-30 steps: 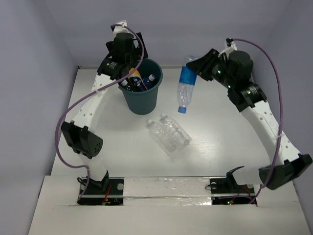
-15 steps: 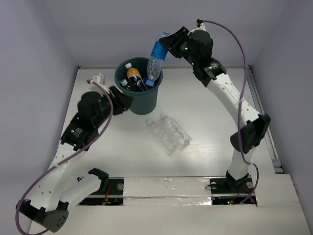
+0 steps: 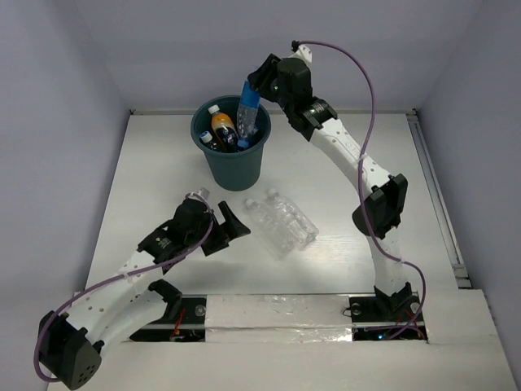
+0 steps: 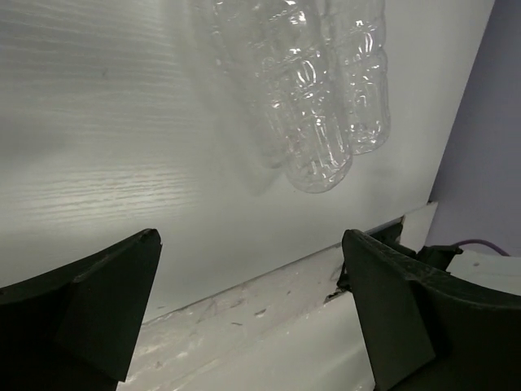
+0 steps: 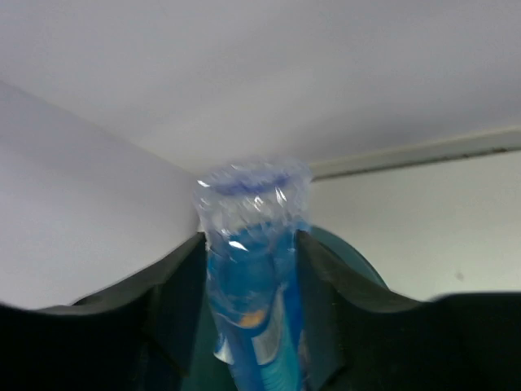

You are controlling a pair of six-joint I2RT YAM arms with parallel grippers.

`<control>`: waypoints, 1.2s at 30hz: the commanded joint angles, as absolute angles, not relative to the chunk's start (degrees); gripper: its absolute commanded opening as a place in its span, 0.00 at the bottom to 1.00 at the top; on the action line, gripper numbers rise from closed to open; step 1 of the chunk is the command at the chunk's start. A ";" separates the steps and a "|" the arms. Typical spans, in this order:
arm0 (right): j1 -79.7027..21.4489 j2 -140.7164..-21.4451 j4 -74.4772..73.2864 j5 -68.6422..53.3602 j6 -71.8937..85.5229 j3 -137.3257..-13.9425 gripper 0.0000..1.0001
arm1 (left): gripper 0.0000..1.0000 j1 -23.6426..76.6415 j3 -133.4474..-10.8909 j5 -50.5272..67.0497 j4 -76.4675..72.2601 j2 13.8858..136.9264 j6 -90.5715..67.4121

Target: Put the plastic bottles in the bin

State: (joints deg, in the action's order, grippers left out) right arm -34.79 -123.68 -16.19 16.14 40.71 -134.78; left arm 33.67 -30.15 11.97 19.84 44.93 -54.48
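Bottles (image 3: 281, 224) — clear, ribbed plastic — lie near the round bin (image 3: 236, 169).

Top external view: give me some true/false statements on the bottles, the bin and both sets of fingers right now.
1. The right fingers grip the blue-label bottle over the mouth of the bin. True.
2. The left fingers are shut on a bottle. False: they are open and empty, short of the clear bottles.
3. The clear bottles lie on the table, outside the bin. True.
4. The bin is empty. False: it holds several bottles, among them an orange bottle.
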 commanded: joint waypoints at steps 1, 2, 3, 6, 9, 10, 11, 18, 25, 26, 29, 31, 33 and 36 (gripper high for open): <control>-36.29 -118.57 -12.75 18.64 32.53 -130.09 0.58 | 0.94 35.32 -29.71 13.89 11.61 46.75 -58.71; -36.30 -117.96 -12.83 18.11 31.56 -129.99 0.72 | 0.94 35.33 -30.14 13.71 10.91 48.50 -58.97; -36.30 -117.60 -13.27 17.06 29.64 -130.34 0.78 | 0.94 36.90 -30.32 13.28 9.51 49.56 -59.41; -36.83 -117.16 -16.78 13.19 27.16 -133.59 0.96 | 0.96 38.66 -30.24 12.66 5.02 54.30 -60.29; -36.83 -114.97 -18.19 11.78 25.41 -134.30 1.00 | 0.97 38.67 -30.15 13.01 0.36 60.72 -61.08; -36.83 -112.61 -18.63 11.69 24.88 -134.04 1.00 | 0.97 39.19 -30.49 12.75 -1.21 62.12 -61.43; -36.83 -111.20 -19.85 11.95 23.92 -133.60 0.96 | 0.97 39.20 -31.19 12.31 -2.80 65.01 -61.52; -36.30 -85.99 -13.73 8.71 25.82 -99.64 0.12 | 0.98 40.25 -34.36 7.57 -7.12 73.55 -63.63; -36.30 -65.49 -8.96 4.57 33.22 -63.39 0.29 | 0.99 40.78 -36.91 6.51 -10.37 79.54 -65.56; -36.30 -64.17 -9.83 4.74 33.66 -58.58 0.39 | 0.99 40.78 -37.09 5.81 -10.37 79.89 -65.83; -36.30 -60.91 -10.46 3.44 34.10 -52.66 0.58 | 0.99 40.78 -38.22 4.57 -10.37 81.55 -66.36; -36.30 -61.69 -10.46 2.47 33.84 -49.40 0.73 | 0.98 40.78 -39.54 1.86 -8.36 83.22 -66.18; -35.60 -64.06 -10.98 0.53 32.44 -49.65 0.84 | 0.98 40.78 -41.39 0.53 -6.69 86.65 -66.09; -34.02 -71.52 -12.21 -2.09 28.84 -53.50 0.92 | 0.96 40.78 -44.03 -2.11 -5.80 90.43 -65.66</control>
